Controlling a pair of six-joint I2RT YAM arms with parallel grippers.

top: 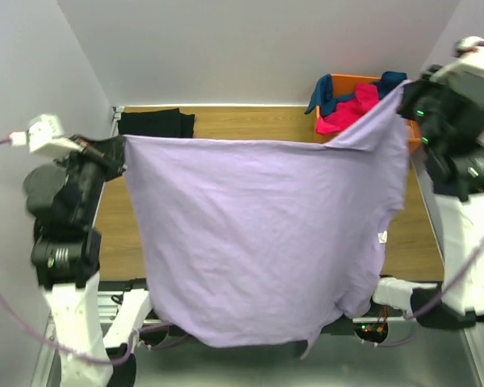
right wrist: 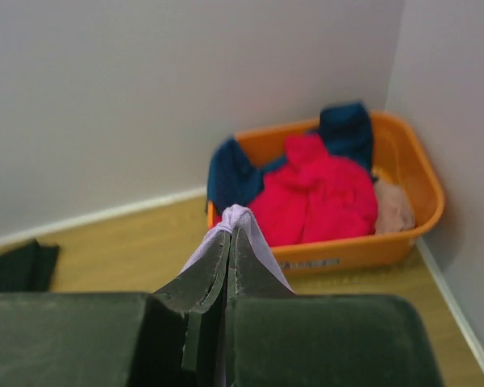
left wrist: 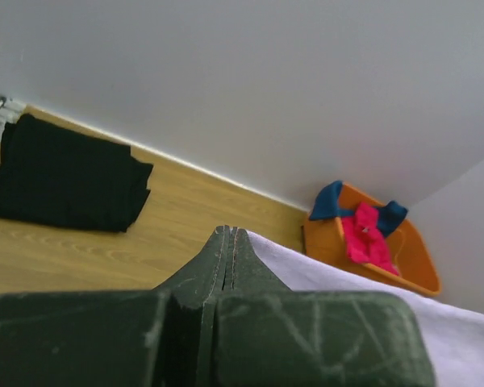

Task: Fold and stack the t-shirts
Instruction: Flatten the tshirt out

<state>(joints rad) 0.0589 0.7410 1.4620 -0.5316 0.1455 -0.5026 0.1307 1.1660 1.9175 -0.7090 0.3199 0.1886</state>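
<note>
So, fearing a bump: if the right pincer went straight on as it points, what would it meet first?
The right pincer would probably meet the grey back wall, above the orange basket; depth is unclear.

Four t-shirts (top: 258, 242), maybe five; one basket (right wrist: 371, 251).

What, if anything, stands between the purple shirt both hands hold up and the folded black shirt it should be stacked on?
Nothing visible. The left hand and right hand are shut on the lavender shirt; only bare table shows between it and the black shirt at the far left. The orange basket sits far right, aside.
</note>
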